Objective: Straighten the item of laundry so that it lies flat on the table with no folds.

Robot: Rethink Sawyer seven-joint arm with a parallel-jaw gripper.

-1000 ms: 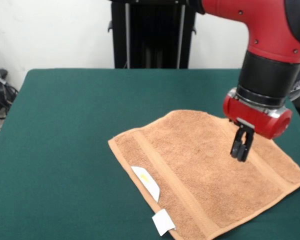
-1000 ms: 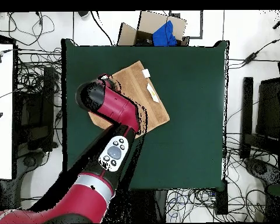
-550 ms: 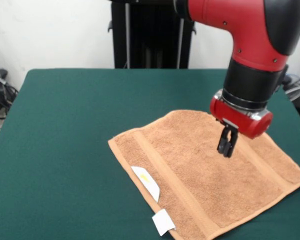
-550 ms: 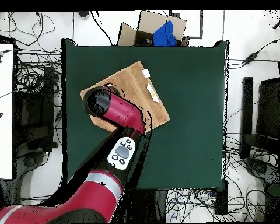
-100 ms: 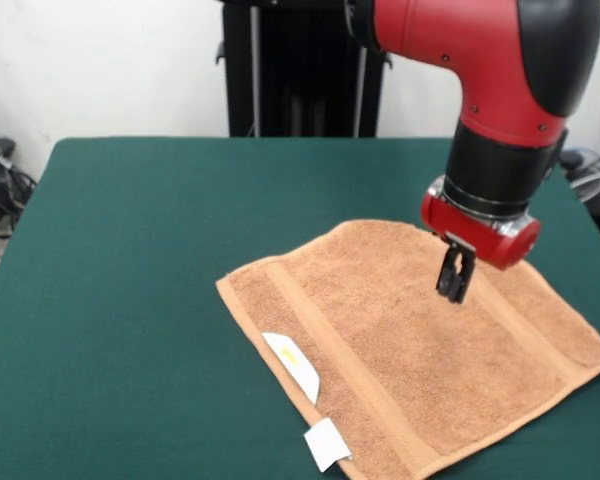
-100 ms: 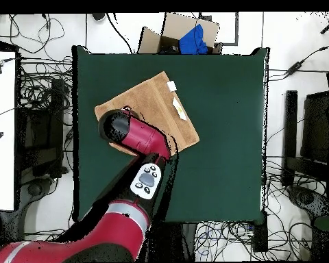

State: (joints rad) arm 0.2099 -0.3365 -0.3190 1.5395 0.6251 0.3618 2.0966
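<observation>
The hand towel (image 5: 420,345) lies spread flat toward the green surface's (image 5: 130,260) 4 o'clock corner, no folds visible; the task looks essentially done. The end effector (image 5: 454,285), fingers together and empty, hovers above it.

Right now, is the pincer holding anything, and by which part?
Nothing is held. The pincer hangs just above the towel, fingers together, with no cloth between them; the towel lies flat on the table.

Behind the table you see a plain white wall (image 5: 100,60). From overhead, you have a pale floor (image 6: 215,27) strewn with black cables (image 6: 37,48), an open cardboard box (image 6: 168,33) holding something blue, and a white desk (image 6: 1,130) at one side.
</observation>
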